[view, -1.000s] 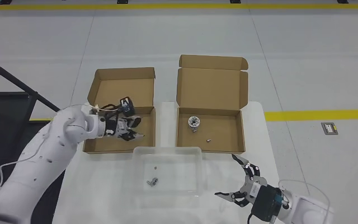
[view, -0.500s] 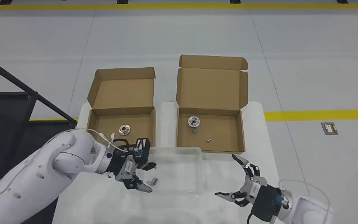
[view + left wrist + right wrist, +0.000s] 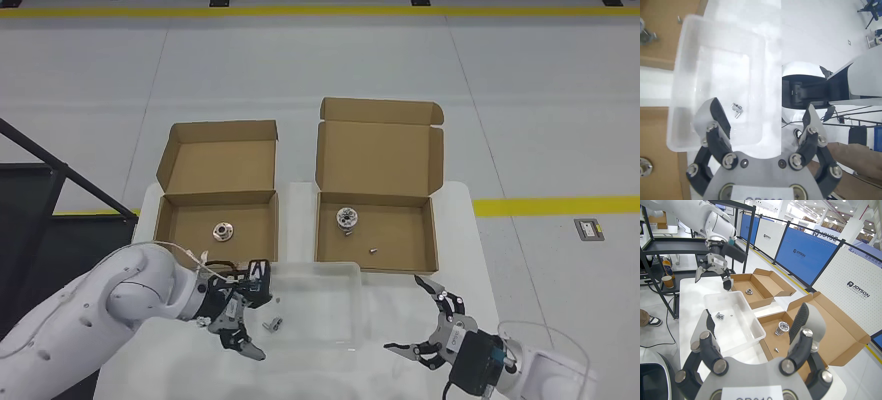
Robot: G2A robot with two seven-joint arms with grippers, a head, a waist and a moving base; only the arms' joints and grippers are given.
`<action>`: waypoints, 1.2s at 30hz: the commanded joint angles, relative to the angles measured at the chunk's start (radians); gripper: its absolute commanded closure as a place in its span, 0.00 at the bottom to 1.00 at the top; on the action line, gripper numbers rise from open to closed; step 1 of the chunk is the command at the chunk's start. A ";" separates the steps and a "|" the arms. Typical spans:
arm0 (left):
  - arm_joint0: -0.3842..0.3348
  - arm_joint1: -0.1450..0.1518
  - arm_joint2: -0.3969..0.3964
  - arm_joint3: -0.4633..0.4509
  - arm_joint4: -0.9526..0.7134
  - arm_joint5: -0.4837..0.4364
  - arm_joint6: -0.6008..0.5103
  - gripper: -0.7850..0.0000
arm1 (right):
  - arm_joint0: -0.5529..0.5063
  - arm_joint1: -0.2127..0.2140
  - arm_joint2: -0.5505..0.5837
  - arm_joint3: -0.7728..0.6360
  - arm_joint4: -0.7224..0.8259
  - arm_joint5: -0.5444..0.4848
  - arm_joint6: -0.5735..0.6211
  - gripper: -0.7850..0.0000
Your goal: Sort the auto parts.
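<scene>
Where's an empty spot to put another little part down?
The right half of the clear bin is bare, and so is the right box floor beside the screw. The bin's left side is crowded: the small metal part lies there, with the left gripper open close by.

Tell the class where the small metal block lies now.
Top view: the metal block lies inside the clear tub, near its left wall, just in front of the left cardboard box.
</scene>
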 commanded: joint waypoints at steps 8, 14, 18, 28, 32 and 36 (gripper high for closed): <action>0.002 -0.074 0.064 -0.005 0.008 0.357 -0.082 0.00 | 0.000 0.000 0.000 0.000 0.000 0.000 0.000 0.00; -0.013 -0.136 0.114 0.022 0.084 0.536 -0.157 0.00 | 0.000 0.000 0.000 0.000 0.000 0.000 0.000 0.00; -0.012 -0.176 0.138 0.067 0.111 0.601 -0.170 0.00 | 0.000 0.000 0.000 0.000 0.000 0.000 0.000 0.00; -0.028 -0.265 0.177 0.188 0.201 0.656 -0.182 0.11 | 0.000 0.000 0.000 0.000 0.000 0.000 0.000 0.00; -0.028 -0.299 0.187 0.227 0.216 0.660 -0.177 0.11 | 0.000 0.000 0.000 0.000 0.000 0.000 0.000 0.00; -0.032 -0.326 0.179 0.255 0.185 0.624 -0.170 0.15 | 0.000 0.000 0.000 0.000 0.000 0.000 0.000 0.00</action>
